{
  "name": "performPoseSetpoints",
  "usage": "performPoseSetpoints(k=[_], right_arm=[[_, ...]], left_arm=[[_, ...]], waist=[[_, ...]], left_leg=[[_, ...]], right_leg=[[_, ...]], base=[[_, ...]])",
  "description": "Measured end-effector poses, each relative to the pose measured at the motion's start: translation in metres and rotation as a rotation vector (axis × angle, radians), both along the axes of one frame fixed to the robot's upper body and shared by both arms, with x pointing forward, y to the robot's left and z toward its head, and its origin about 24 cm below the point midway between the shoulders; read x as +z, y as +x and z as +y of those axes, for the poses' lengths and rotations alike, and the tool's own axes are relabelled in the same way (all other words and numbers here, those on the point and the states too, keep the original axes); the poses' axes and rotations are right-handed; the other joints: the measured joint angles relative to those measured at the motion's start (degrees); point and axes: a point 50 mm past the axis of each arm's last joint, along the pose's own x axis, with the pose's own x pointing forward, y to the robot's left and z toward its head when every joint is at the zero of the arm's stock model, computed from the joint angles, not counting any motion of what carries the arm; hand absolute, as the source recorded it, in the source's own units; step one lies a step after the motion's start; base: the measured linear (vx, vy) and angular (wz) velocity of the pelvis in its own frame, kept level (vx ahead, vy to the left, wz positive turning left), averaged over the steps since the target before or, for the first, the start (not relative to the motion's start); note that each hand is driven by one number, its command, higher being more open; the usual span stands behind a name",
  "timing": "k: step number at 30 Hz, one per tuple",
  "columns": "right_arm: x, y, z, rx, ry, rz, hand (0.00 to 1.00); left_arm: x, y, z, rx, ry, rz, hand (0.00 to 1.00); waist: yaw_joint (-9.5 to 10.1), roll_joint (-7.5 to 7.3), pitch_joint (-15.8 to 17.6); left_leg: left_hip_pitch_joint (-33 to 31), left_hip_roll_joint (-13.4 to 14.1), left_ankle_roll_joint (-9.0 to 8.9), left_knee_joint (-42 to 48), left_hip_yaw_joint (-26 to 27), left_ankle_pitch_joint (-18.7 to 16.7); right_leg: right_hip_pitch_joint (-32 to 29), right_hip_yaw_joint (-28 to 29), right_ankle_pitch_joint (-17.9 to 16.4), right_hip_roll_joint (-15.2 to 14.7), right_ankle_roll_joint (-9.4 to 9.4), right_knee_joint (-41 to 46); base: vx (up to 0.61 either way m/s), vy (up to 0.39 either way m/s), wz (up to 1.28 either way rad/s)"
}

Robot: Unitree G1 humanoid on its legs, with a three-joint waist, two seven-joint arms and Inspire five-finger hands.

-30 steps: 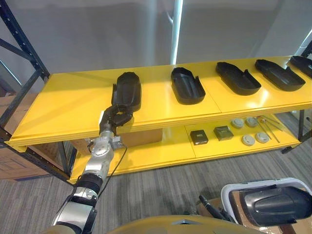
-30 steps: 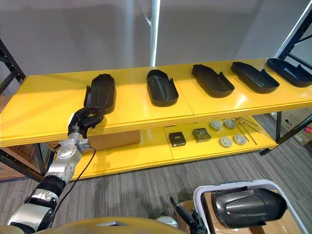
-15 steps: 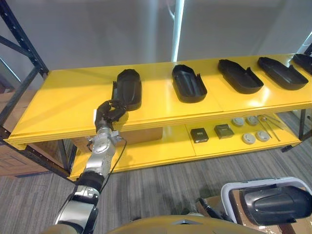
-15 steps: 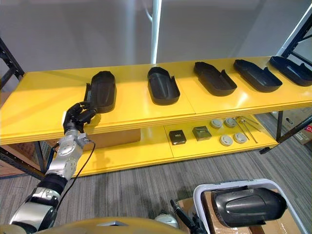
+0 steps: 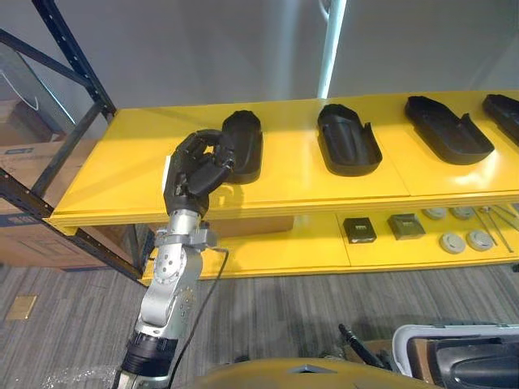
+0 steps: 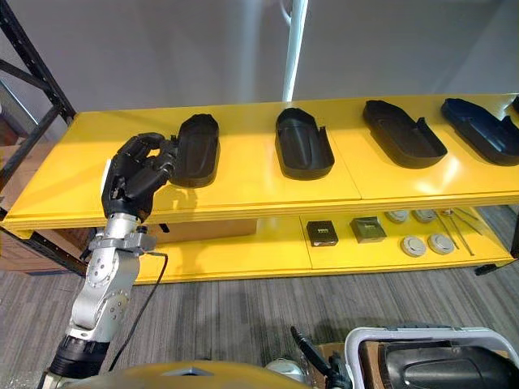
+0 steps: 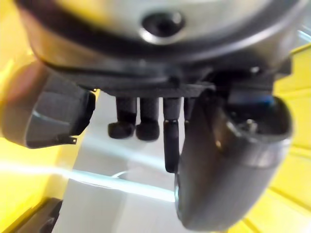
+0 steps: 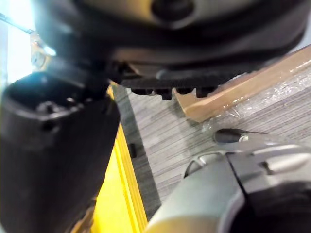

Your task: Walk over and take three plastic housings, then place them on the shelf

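The left robot hand [image 5: 197, 168] hangs curled and empty before the yellow shelf [image 5: 122, 174], close by the housing [image 5: 244, 144] at the shelf's left end. The housing looks light, stiff and smooth; its raised side wall seems the surest hold. The right robot hand [image 8: 53, 136] is open.

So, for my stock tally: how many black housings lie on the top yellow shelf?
5 housings on the shelf: one beside the left hand, one in the middle, three to its right. More may lie beyond the view's right edge.
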Motion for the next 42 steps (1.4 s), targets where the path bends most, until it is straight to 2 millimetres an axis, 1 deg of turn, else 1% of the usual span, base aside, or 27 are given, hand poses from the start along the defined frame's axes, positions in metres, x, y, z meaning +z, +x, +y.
performPoseSetpoints(k=[3, 7, 8, 9, 12, 15, 16, 22, 27, 32, 36, 39, 40, 42], right_arm=[[0.0, 0.001, -0.001, 0.004, -0.004, -0.002, 1.0], [0.0, 0.002, -0.001, 0.013, -0.004, -0.001, 1.0], [0.001, 0.003, -0.001, 0.023, -0.005, -0.002, 1.0], [0.001, 0.004, -0.001, 0.025, -0.005, -0.004, 1.0], [0.001, 0.006, -0.001, 0.029, -0.005, -0.008, 1.0], [0.0, 0.004, -0.001, 0.028, -0.003, 0.0, 1.0], [0.0, 0.004, -0.001, 0.028, -0.002, 0.001, 1.0], [0.001, 0.006, 0.0, 0.034, 0.003, -0.007, 1.0], [0.001, 0.007, 0.0, 0.036, 0.004, -0.01, 1.0], [0.001, 0.007, 0.001, 0.043, 0.014, -0.014, 1.0], [0.0, 0.006, 0.001, 0.042, 0.016, -0.011, 1.0], [0.0, 0.006, 0.002, 0.044, 0.021, -0.01, 1.0], [0.0, 0.005, 0.002, 0.046, 0.022, -0.009, 1.0], [0.0, 0.005, 0.002, 0.046, 0.023, -0.008, 1.0]], left_arm=[[-0.004, 0.001, -0.002, -0.029, 0.019, 0.039, 0.0], [-0.015, 0.002, -0.002, -0.051, 0.058, 0.121, 0.0], [-0.025, 0.003, 0.001, -0.06, 0.089, 0.18, 0.0], [-0.029, 0.004, 0.002, -0.063, 0.103, 0.208, 0.0], [-0.056, 0.004, 0.012, -0.063, 0.164, 0.37, 0.0], [-0.072, 0.003, 0.022, -0.044, 0.196, 0.461, 0.0], [-0.074, 0.003, 0.025, -0.04, 0.208, 0.476, 0.0], [-0.076, 0.009, 0.039, -0.002, 0.244, 0.505, 0.0], [-0.074, 0.019, 0.043, 0.015, 0.26, 0.505, 0.0], [-0.076, 0.022, 0.046, 0.02, 0.248, 0.52, 0.0], [-0.076, 0.028, 0.048, 0.025, 0.252, 0.527, 0.0], [-0.077, 0.036, 0.049, 0.023, 0.245, 0.535, 0.0], [-0.077, 0.038, 0.053, 0.025, 0.225, 0.545, 0.0], [-0.076, 0.038, 0.054, 0.023, 0.23, 0.542, 0.0]], waist=[[0.43, 0.37, 0.1], [0.29, 0.39, 0.2], [0.02, 0.41, 0.2], [-0.16, 0.41, 0.2], [-0.84, 0.41, 0.2], [-0.89, 0.35, 0.2], [-0.89, 0.35, 0.2], [-0.89, 0.28, 0.3], [-0.92, 0.2, 0.3], [-0.77, 0.08, 0.4], [-0.82, -0.11, 0.5], [-0.84, -0.37, 0.7], [-0.89, -0.44, 0.7], [-0.81, -0.49, 0.7]], left_leg=[[0.0, 0.0, -0.04, 0.0, 0.0, 0.1], [0.1, 0.0, -0.01, 0.0, 0.0, 0.2], [0.1, 0.0, 0.43, 0.0, 0.0, 0.5], [0.1, 0.0, 0.43, 0.0, 0.0, 0.6], [0.2, 0.1, 0.46, 0.0, 0.2, 0.6], [0.3, 0.1, 0.46, 0.0, 0.3, 0.6], [0.3, 0.1, 0.45, 0.1, 0.3, 0.6], [0.3, 0.0, 0.4, 0.2, 0.4, 0.7], [0.4, 0.1, 0.39, 0.2, 0.7, 0.7], [1.0, 0.1, 0.37, 0.2, 1.3, 0.7], [0.9, 0.1, 0.27, 0.2, 1.5, 0.7], [0.9, 0.2, -0.16, 0.1, 1.5, 0.6], [0.8, 0.3, -0.24, 0.0, 2.0, 0.6], [0.6, 0.4, -0.3, 0.0, 2.2, 0.7]], right_leg=[[0.0, 0.0, 0.0, 0.0, 0.0, 0.0], [0.0, 0.0, 0.0, 0.0, 0.01, 0.0], [0.0, 0.0, 0.0, 0.1, 0.01, 0.0], [0.0, 0.0, 0.0, 0.1, 0.01, 0.0], [-0.1, 0.1, 0.0, 0.1, 0.01, -0.2], [-0.1, 0.1, 0.0, 0.2, 0.03, -0.3], [-0.1, 0.1, 0.0, 0.2, 0.04, -0.4], [-0.1, 0.2, 0.1, 0.3, 0.15, -0.9], [-0.1, 0.4, 0.1, 0.3, 0.17, -1.0], [0.1, 1.2, 0.2, 0.4, 0.25, -0.8], [-0.1, 1.4, 0.1, 0.4, 0.11, -0.8], [-0.2, 1.5, 0.0, 0.4, 0.13, -0.9], [-0.5, 1.7, -0.1, 0.5, 0.25, -1.0], [-0.7, 2.0, -0.1, 0.6, 0.25, -1.0]], base=[[0.0, 0.0, 0.0], [0.0, 0.0, 0.0], [0.0, 0.0, 0.0], [0.0, 0.0, 0.0], [0.0, 0.012, -0.03], [0.0, 0.007, -0.01], [0.0, 0.0, 0.0], [0.0, 0.0, -0.01], [0.0, 0.0, -0.01], [-0.01, 0.006, -0.08], [-0.04, 0.023, -0.03], [-0.06, 0.042, -0.02], [-0.06, 0.06, -0.07], [-0.01, 0.026, -0.04]])
